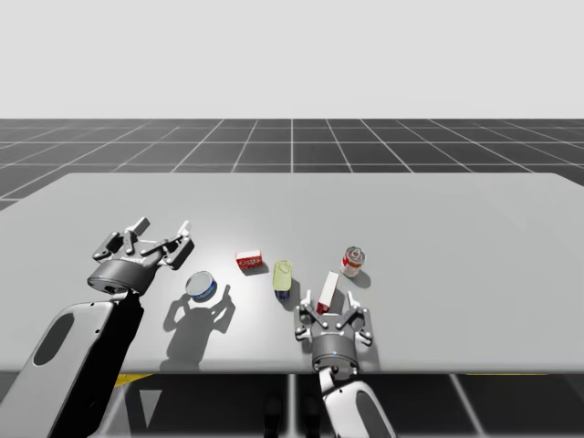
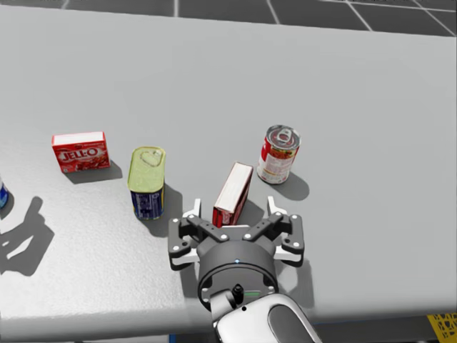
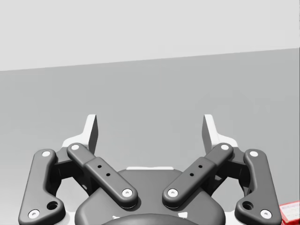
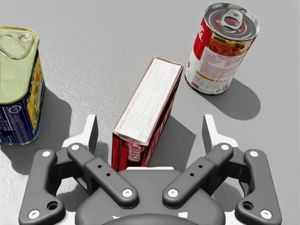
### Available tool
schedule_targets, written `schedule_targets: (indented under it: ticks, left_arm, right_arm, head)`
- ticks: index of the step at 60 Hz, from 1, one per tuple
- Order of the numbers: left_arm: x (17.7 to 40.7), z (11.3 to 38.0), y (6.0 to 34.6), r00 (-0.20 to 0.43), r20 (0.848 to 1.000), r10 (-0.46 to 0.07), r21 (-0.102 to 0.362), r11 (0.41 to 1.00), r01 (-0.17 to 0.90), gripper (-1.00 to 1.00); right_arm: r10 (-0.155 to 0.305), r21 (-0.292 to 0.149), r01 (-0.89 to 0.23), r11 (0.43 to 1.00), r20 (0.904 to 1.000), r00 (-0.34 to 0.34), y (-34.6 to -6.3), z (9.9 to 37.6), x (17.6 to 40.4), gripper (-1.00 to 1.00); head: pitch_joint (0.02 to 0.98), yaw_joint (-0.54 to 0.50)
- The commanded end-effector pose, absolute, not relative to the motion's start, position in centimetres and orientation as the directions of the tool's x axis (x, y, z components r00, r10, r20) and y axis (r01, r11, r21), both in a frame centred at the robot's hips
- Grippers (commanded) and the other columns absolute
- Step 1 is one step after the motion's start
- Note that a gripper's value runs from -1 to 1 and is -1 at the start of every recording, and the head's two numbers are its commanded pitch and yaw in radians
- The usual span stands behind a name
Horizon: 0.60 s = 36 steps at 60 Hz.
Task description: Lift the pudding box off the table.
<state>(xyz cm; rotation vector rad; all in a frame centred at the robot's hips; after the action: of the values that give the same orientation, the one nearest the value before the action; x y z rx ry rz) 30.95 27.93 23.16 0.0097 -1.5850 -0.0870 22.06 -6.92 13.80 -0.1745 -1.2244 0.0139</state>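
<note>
my right gripper (image 4: 150,127) straddles the red pudding box (image 4: 149,96), fingers (image 4: 92,135) spread and not touching, so gripping and lifting are left.

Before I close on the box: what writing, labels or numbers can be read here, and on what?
Small red box: large white brand lettering on its front, left unquoted.
Tall red box between the right gripper's open fingers: small logo and fine print, too small to read.
Red round can: label print too small.
Blue tin with yellow lid: label blurred.
No readable numbers or signs.
</note>
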Motion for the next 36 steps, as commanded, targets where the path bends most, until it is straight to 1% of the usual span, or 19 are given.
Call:
schedule_targets:
  ticks: [1, 2, 3, 4, 5, 6, 8, 23, 24, 36]
  left_arm:
    - [31.0, 23.1, 27.9, -0.014, 0.998, -0.059, 0.06, 0.997, 0.053, -1.0]
    - [30.9, 23.1, 27.9, -0.014, 0.998, -0.059, 0.06, 0.997, 0.053, -1.0]
    - [30.9, 23.1, 27.9, -0.014, 0.998, -0.059, 0.06, 0.997, 0.053, -1.0]
    - [30.9, 23.1, 27.9, -0.013, 0.998, -0.058, 0.059, 0.997, 0.054, -1.0]
    - [30.9, 23.1, 27.9, -0.013, 0.998, -0.058, 0.058, 0.997, 0.055, -1.0]
    - [30.9, 23.1, 27.9, -0.013, 0.998, -0.057, 0.058, 0.997, 0.055, -1.0]
    - [30.9, 23.1, 27.9, -0.013, 0.998, -0.056, 0.057, 0.997, 0.056, -1.0]
    - [30.9, 23.1, 27.8, -0.011, 0.998, -0.055, 0.055, 0.997, 0.059, -1.0]
    - [30.9, 23.1, 27.8, -0.011, 0.998, -0.055, 0.055, 0.997, 0.059, -1.0]
    - [30.9, 23.1, 27.8, -0.011, 0.998, -0.056, 0.057, 0.997, 0.058, -1.0]
  right_arm:
    - [0.122, -0.167, 0.092, 0.982, 0.9214, 0.369, -7.4, 12.5, 22.5, -0.85]
    - [0.124, -0.168, 0.089, 0.982, 0.9212, 0.369, -7.4, 12.5, 22.5, -0.74]
    - [0.124, -0.166, 0.085, 0.982, 0.9212, 0.369, -7.5, 12.4, 22.5, -0.34]
    - [0.123, -0.165, 0.086, 0.983, 0.9214, 0.369, -7.5, 12.4, 22.5, -0.08]
    - [0.119, -0.162, 0.09, 0.983, 0.9236, 0.364, -7.7, 12.3, 22.4, 0.85]
    - [0.118, -0.162, 0.092, 0.983, 0.924, 0.364, -7.7, 12.2, 22.4, 0.94]
    - [0.115, -0.159, 0.093, 0.983, 0.9242, 0.364, -7.8, 12.2, 22.4, 1.0]
    - [0.112, -0.159, 0.107, 0.981, 0.9295, 0.351, -8.6, 12.2, 21.9, 1.0]
    - [0.115, -0.161, 0.109, 0.981, 0.9307, 0.347, -8.7, 12.2, 21.9, 1.0]
    - [0.108, -0.153, 0.117, 0.981, 0.9389, 0.327, -9.0, 12.3, 21.8, 1.0]
  head:
    - [0.84, -0.15]
    - [0.839, -0.15]
    - [0.839, -0.15]
    - [0.839, -0.15]
    - [0.839, -0.15]
    - [0.839, -0.15]
    - [0.838, -0.15]
    - [0.817, -0.15]
    - [0.796, -0.15]
    - [0.669, -0.13]
